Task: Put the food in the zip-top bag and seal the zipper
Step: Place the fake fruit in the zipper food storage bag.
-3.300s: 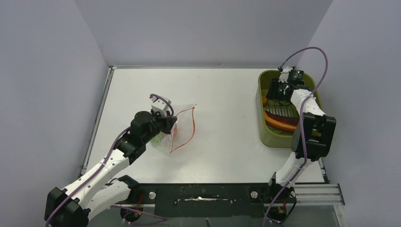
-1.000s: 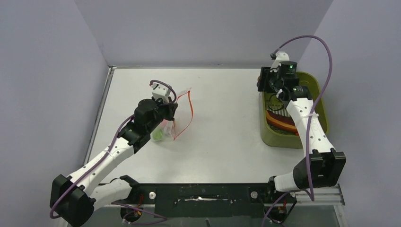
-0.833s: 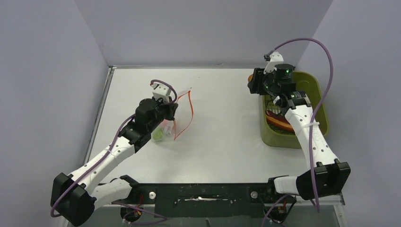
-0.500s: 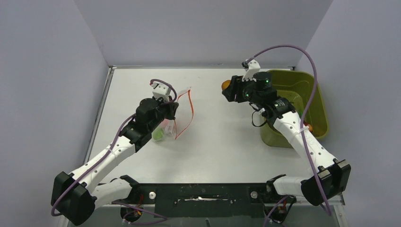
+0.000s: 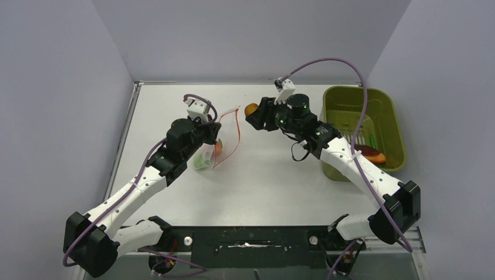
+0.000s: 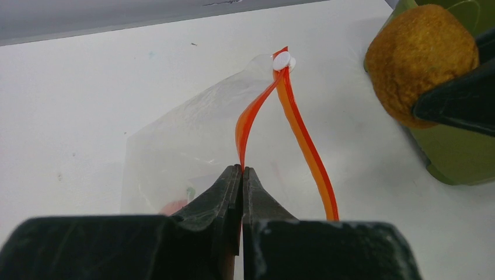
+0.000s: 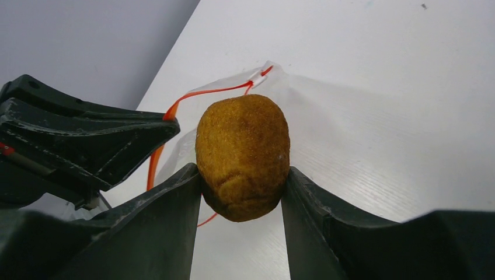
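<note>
My left gripper [image 6: 241, 174] is pinched tight on one lip of the zipper [image 6: 304, 143], holding the bag [image 6: 175, 137] open, a few pieces already inside. My right gripper [image 7: 242, 185], half open, clamps a brown nugget [image 7: 242, 151] just beside the mouth. More food [image 5: 372, 156] waits in the tub [image 5: 357, 93], and sealing is not yet done.
</note>
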Tool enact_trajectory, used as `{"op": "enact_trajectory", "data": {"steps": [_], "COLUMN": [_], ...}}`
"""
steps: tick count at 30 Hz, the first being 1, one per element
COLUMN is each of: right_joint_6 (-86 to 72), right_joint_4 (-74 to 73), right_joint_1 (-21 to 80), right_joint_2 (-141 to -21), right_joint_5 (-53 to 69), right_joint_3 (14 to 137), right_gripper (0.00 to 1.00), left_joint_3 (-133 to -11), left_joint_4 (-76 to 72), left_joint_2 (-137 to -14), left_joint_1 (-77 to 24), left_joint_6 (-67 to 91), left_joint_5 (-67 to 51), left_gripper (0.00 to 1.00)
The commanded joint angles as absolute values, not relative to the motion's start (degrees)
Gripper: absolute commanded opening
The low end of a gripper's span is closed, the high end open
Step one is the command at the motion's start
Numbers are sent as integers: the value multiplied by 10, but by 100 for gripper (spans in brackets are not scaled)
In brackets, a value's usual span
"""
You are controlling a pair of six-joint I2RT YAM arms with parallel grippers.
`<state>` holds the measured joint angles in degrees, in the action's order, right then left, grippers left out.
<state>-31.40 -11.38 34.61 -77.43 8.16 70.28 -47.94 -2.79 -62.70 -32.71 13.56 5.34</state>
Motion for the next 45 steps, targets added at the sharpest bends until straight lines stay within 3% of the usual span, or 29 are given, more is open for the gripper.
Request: {"op": "enact_trajectory", "data": {"steps": [1, 16, 36, 45], "right_joint_6": [-379, -466, -412, -297], "right_joint_4": [-31, -11, -71, -115], "right_joint_1": [370, 405, 411, 400], "right_joint_2": [-789, -874, -875, -836], "right_joint_5": [94, 136, 100, 153], "right_joint_3": [700, 722, 734, 764], "right_gripper": [37, 39, 65, 68], "left_joint_3": [-516, -533, -522, -505], "left_joint_4": [-61, -37, -35, -40], "left_joint_2": [-624, -634, -621, -616], "left_joint_1": [-330, -331, -331, -330], "left_joint_6": [152, 164, 171, 154], "left_joint_5": [46, 35, 37, 38], "left_gripper": [0, 0, 0, 0]}}
